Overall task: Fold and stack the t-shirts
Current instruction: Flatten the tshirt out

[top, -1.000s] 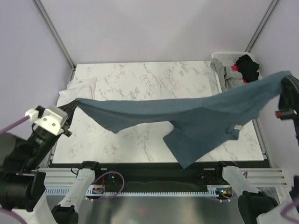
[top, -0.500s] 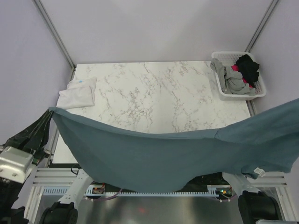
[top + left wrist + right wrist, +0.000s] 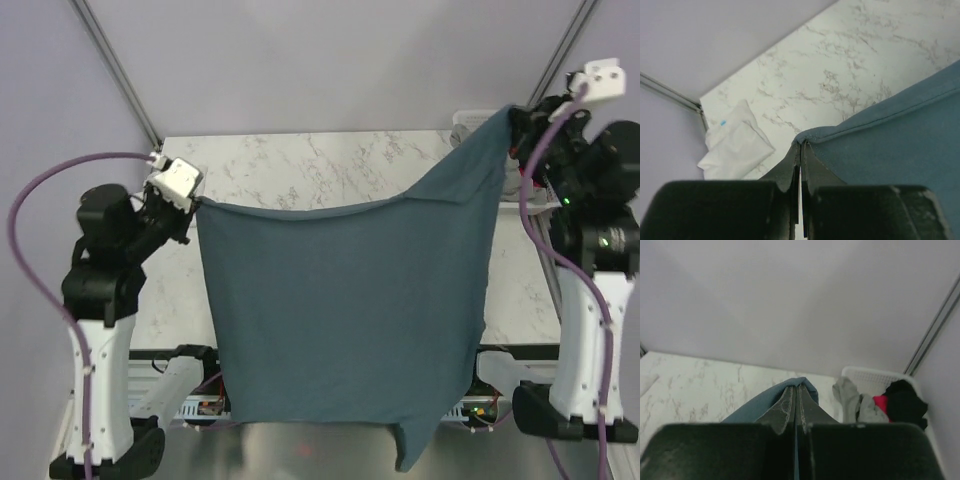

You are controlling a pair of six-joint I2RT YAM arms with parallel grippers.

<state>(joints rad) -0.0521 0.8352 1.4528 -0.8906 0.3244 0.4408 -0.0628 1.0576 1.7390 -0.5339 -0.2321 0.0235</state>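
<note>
marbled white tabletop under pale lilac walls, seen from above: the slate-blue t-shirt hangs spread like a curtain between both arms, its top edge sagging over the tabletop and its lower hem dropping past the near edge. the left gripper pinches the top left corner, and the right gripper holds the higher right corner, both clamped tight on cloth. left wrist view: the fingers press together on a hemmed blue corner, and a folded white t-shirt lies by the tabletop's left edge. right wrist view: the jaws are closed on a blue fold, and beyond sits a white basket holding a grey t-shirt and a black t-shirt.
</note>
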